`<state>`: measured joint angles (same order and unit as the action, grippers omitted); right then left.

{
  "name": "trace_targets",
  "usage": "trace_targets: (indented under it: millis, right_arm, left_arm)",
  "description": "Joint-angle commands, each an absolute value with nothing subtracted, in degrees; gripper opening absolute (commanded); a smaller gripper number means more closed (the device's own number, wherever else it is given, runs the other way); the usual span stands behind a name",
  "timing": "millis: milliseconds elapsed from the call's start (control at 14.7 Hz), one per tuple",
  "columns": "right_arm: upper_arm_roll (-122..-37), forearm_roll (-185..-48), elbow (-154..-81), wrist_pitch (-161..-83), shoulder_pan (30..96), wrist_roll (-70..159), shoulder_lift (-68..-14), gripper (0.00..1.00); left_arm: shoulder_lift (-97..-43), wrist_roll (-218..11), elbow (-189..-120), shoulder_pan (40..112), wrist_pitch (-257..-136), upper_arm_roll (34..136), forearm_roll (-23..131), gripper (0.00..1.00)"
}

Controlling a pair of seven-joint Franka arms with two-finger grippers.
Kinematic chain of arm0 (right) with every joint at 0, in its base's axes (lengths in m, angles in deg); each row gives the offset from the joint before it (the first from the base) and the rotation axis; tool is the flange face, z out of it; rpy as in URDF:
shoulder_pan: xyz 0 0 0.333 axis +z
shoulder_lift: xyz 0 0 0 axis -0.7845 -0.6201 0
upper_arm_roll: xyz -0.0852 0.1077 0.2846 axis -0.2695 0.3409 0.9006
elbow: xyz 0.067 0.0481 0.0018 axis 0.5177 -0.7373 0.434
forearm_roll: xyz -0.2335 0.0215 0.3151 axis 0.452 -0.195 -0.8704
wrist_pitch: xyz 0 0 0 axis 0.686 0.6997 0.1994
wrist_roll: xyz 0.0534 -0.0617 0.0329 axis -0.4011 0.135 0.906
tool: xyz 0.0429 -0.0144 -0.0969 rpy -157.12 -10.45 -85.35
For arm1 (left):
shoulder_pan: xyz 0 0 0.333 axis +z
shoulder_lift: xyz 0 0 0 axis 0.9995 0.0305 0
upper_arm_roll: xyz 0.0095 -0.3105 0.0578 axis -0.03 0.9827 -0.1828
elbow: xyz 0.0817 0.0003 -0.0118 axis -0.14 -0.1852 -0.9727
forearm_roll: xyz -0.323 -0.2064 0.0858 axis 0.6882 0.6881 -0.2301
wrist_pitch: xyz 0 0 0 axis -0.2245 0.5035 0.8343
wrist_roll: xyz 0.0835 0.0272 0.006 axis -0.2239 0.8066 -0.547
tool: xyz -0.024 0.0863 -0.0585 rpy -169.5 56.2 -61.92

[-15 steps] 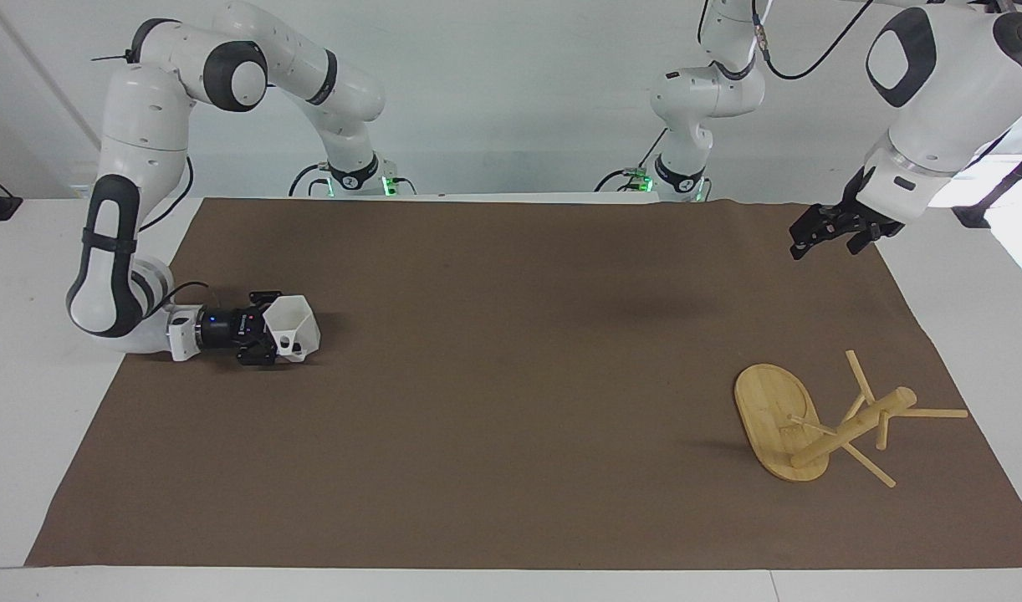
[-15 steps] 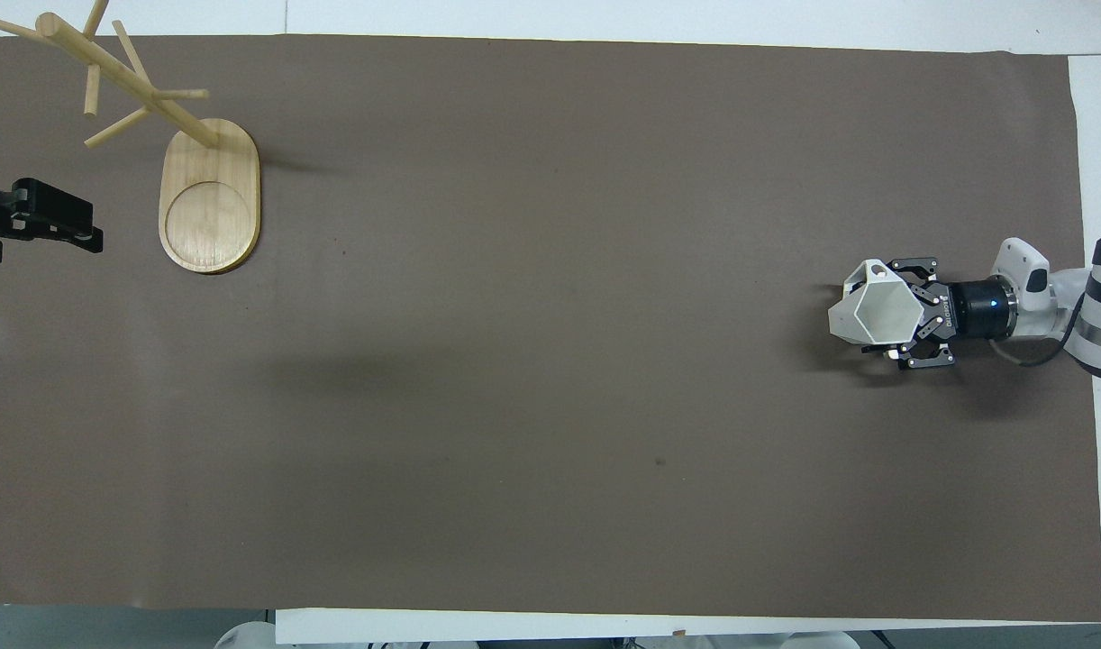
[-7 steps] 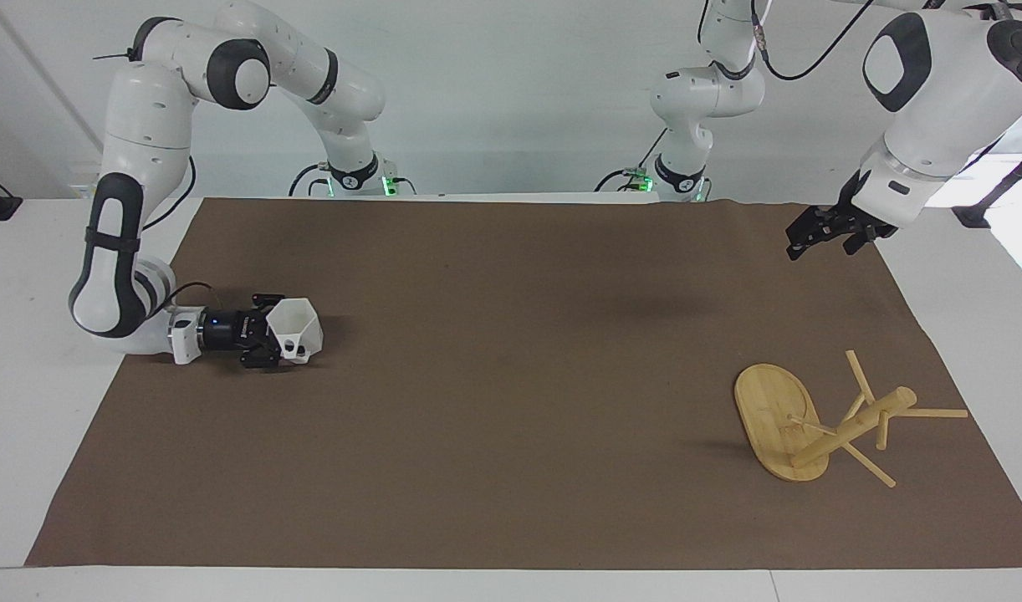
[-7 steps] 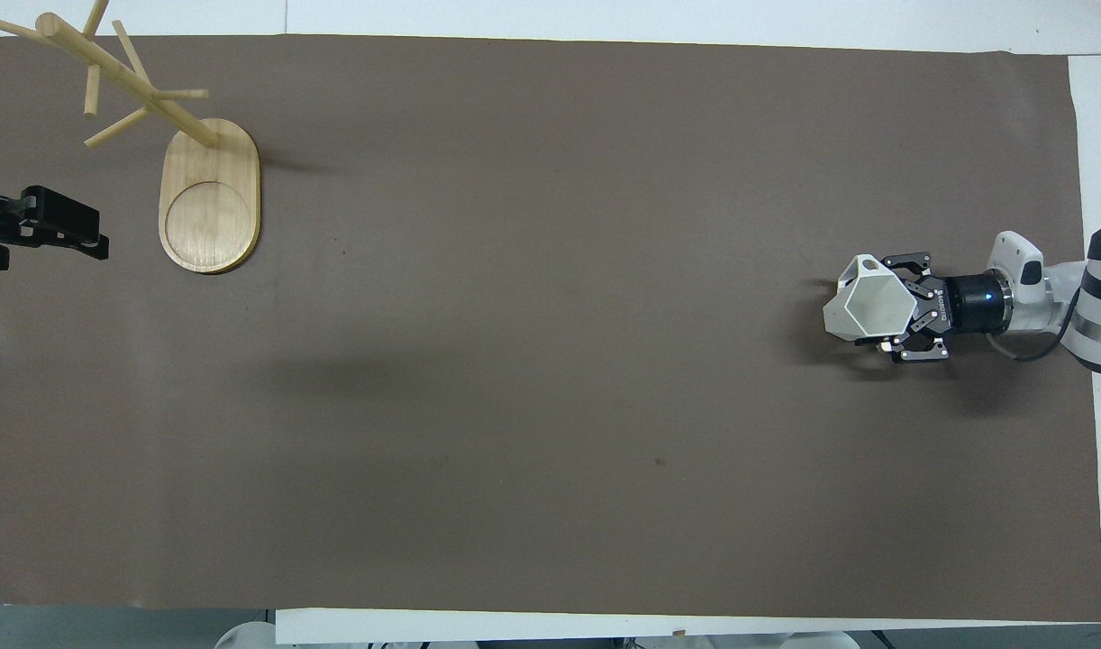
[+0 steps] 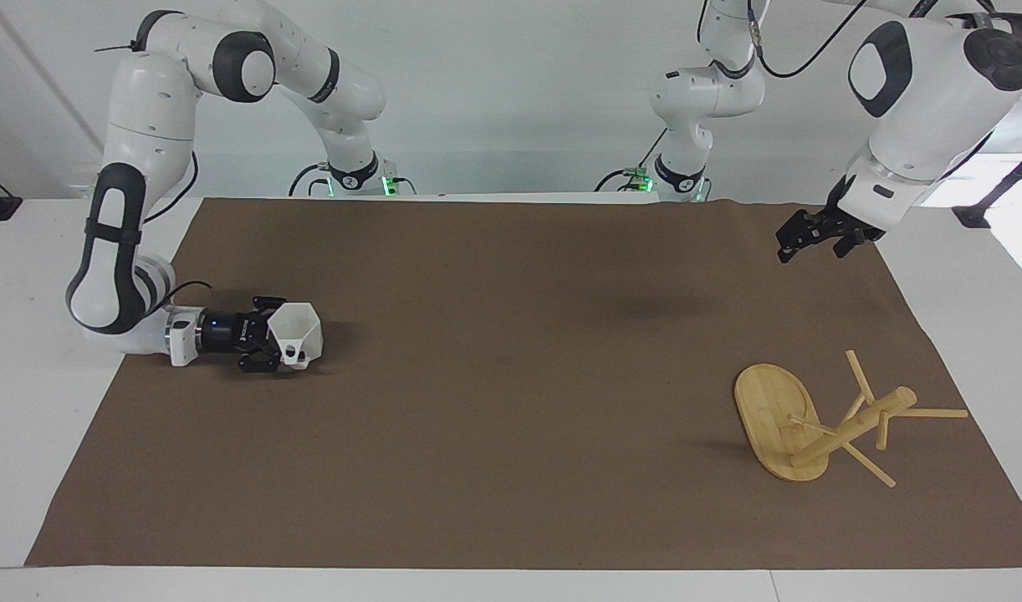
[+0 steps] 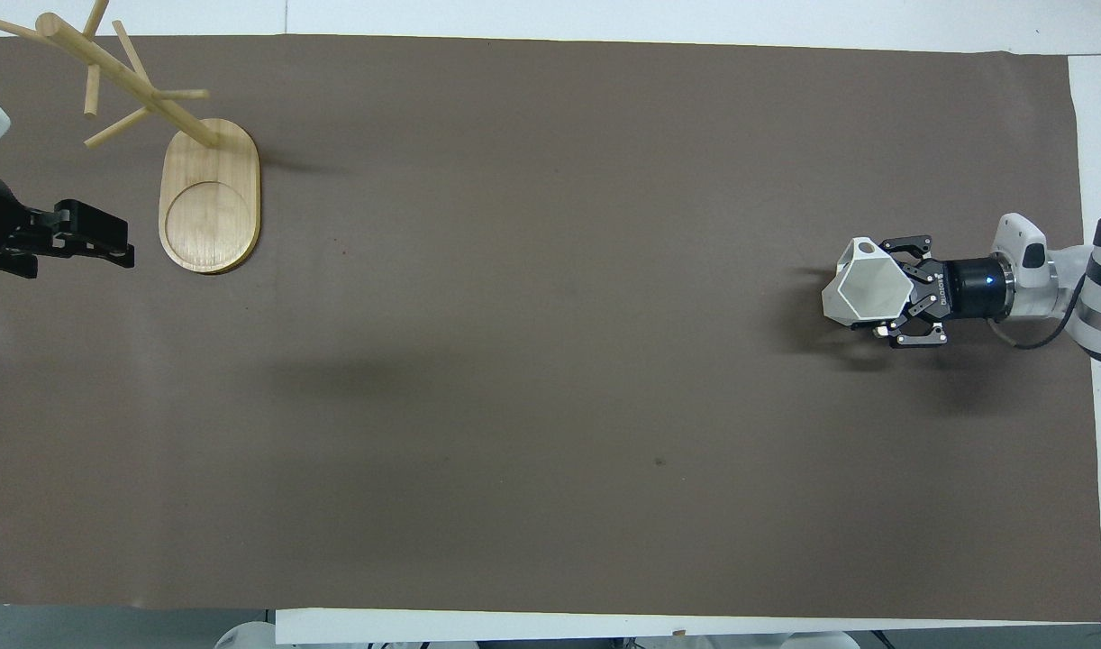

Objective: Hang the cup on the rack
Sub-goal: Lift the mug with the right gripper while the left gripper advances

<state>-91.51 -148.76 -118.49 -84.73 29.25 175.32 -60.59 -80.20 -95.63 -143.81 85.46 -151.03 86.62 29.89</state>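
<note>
Facing view: your right gripper point(image 5: 278, 343) is clamping the cup point(image 5: 298, 332) low over the mat point(image 5: 511, 401). Your left gripper point(image 5: 789, 242) is hanging open-fingered, high up beside the rack point(image 5: 812, 422).

Light: bright, even — from above.
Shadows: soft on the brown mat point(image 5: 511, 393).
Glare: blown-out window point(image 5: 1013, 201) — at the left arm's end.
Focus: sharp.

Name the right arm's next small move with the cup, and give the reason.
Probably lift it clear of the mat. The right gripper is shut on the cup low at its own end; the rack stands at the left arm's end.
</note>
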Motion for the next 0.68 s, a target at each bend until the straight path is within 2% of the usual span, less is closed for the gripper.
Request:
trace_targets:
  millis: [0, 272, 612]
  right_arm:
    - [-91.38, -149.73, -119.62, -85.54, 29.09, 173.80, -59.07, 0.00]
    - [-91.29, -149.90, -119.97, -85.19, 29.52, 173.54, -58.37, 0.00]
    - [-91.29, -155.70, -121.37, -85.19, 34.26, 171.60, -55.91, 0.00]
  left_arm:
    - [-82.28, -99.85, -146.92, 82.46, -152.95, 86.46, 28.97, 0.99]
    - [-82.37, -105.82, -147.37, 77.37, -154.62, 86.47, 28.97, 0.99]
    - [-80.61, -117.07, -147.37, 68.23, -160.07, 86.47, 29.15, 0.99]
